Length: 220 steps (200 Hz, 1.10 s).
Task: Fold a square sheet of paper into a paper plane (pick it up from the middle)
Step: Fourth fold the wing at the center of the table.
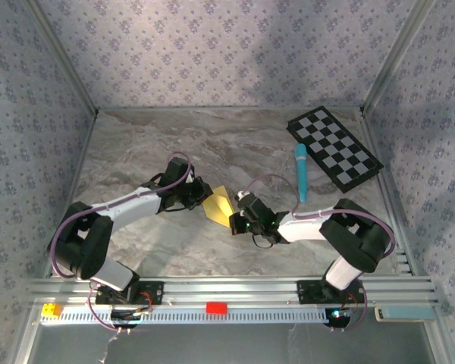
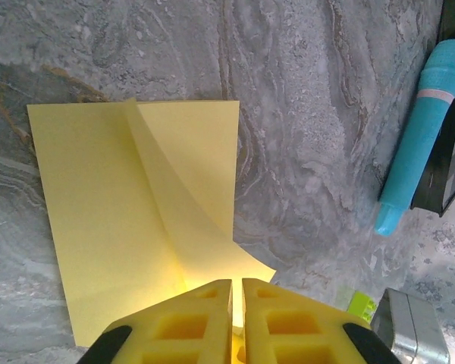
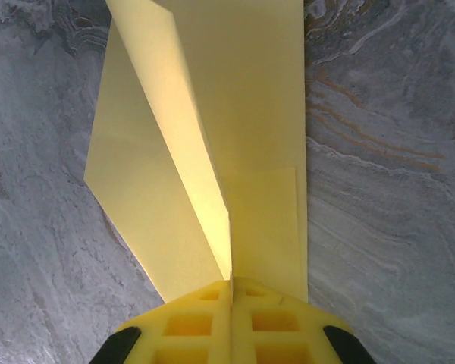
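Observation:
The square sheet of paper [image 1: 218,205] is yellow and partly folded, and it lies mid-table between both grippers. In the left wrist view the sheet [image 2: 114,205] has one flap curling up toward my left gripper [image 2: 236,292], whose jaws are still slightly open at the flap's edge. In the right wrist view the sheet [image 3: 243,114] rises into a sharp centre crease, and my right gripper [image 3: 230,284] is shut on the near end of that crease. It is a creased wedge, not a paper plane's slim dart. From above, the left gripper [image 1: 201,193] and right gripper [image 1: 239,218] face each other across the sheet.
A light-blue marker [image 1: 301,173] lies right of the paper, also in the left wrist view [image 2: 425,129]. The black-and-white checkered board [image 1: 334,147] sits at the back right. Aluminium posts and patterned walls close the sides. Small red [image 1: 216,307] and yellow [image 1: 51,309] blocks sit on the front rail.

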Each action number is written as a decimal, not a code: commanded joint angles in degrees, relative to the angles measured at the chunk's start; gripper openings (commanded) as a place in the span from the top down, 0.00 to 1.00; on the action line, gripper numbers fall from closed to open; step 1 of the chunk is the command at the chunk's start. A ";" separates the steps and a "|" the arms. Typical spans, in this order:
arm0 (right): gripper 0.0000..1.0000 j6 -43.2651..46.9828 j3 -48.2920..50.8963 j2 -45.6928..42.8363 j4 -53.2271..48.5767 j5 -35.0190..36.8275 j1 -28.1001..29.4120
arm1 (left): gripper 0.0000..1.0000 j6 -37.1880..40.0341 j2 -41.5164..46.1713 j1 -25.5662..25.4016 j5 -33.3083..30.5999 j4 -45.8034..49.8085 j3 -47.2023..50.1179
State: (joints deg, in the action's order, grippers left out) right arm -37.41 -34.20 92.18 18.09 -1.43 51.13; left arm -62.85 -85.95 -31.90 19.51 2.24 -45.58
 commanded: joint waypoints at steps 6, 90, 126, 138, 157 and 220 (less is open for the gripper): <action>0.95 -1.76 0.34 0.78 -0.10 -2.38 -0.77 | 0.91 0.93 -1.90 0.00 3.74 -4.01 0.15; 0.95 -3.30 0.07 2.47 -0.50 -4.63 -1.80 | 0.95 -0.16 -7.47 -1.58 6.51 -9.70 -0.22; 0.95 -3.76 0.05 2.49 -0.86 -5.33 -2.33 | 0.95 -0.13 -8.78 -1.59 6.24 -10.30 -0.33; 0.95 -3.92 0.06 2.64 -0.95 -5.53 -2.43 | 0.95 -0.15 -9.23 -1.67 6.07 -10.48 -0.44; 0.95 -4.11 -0.09 2.99 -1.03 -6.20 -2.62 | 0.95 0.02 -10.22 -1.68 5.43 -10.20 -0.68; 0.96 -4.27 -1.91 4.32 -3.69 -9.74 -3.77 | 0.96 0.27 -12.28 -1.72 3.51 -9.71 -1.16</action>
State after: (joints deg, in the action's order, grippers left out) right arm -40.77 -35.22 94.48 18.96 -9.10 48.03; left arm -62.67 -97.34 -33.17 24.03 -7.14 -45.58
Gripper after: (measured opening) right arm 0.053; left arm 0.047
